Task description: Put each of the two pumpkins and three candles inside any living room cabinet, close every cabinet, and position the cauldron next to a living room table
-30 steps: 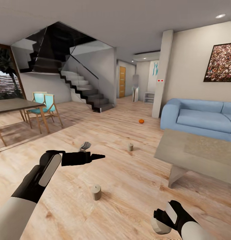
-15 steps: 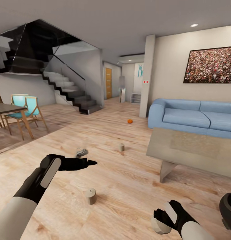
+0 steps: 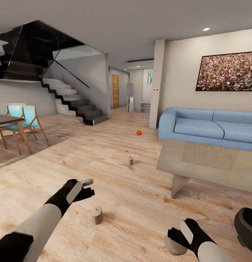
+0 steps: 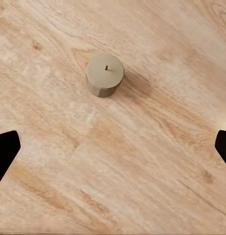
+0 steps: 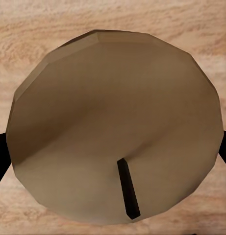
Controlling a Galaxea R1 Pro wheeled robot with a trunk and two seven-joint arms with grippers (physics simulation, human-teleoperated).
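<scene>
Left jaws [image 4: 113,147] spread over one candle [image 4: 105,74], right jaws [image 3: 177,242] gripping another [image 5: 113,127], third candle [image 3: 130,161], one pumpkin [image 3: 139,132].

Nothing readable anywhere here, honestly. No words, brand names or numbers on anything. The closest thing to a sign is a little white plate with two red dots [image 3: 155,89] on the pillar [image 3: 156,72], but there's no lettering on it that I can make out. The big picture [image 3: 227,71] on the wall above the sofa is just a speckled multicolour pattern, no text. There's a teal squiggle [image 3: 149,77] on the far wall past the pillar that could be artwork, too small and blurry to tell if it's letters. The candles carry no label at all, just a plain top with a wick.
</scene>
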